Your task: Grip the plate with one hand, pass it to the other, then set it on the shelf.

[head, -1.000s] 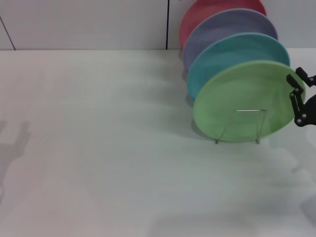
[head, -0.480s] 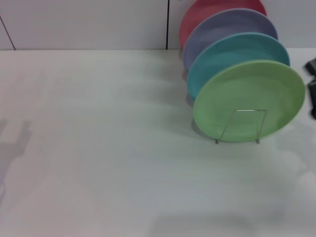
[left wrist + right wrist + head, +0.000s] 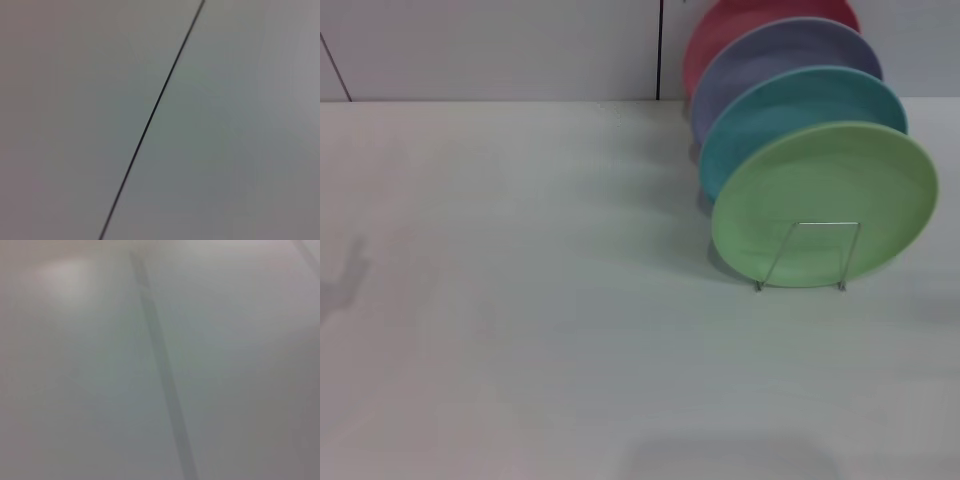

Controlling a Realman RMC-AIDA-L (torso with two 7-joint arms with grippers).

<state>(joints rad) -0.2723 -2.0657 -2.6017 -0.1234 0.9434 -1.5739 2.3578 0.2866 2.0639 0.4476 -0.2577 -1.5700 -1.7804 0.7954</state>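
The light green plate (image 3: 824, 204) stands upright at the front of the wire shelf (image 3: 809, 256) on the counter (image 3: 520, 300), so the job looks finished, with neither gripper in sight and nothing left but parking.

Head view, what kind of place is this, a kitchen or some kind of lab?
Probably a lab-style test setup, not a kitchen: a bare white table, plain white wall panels, and only a wire rack holding coloured plates, the green plate in front.
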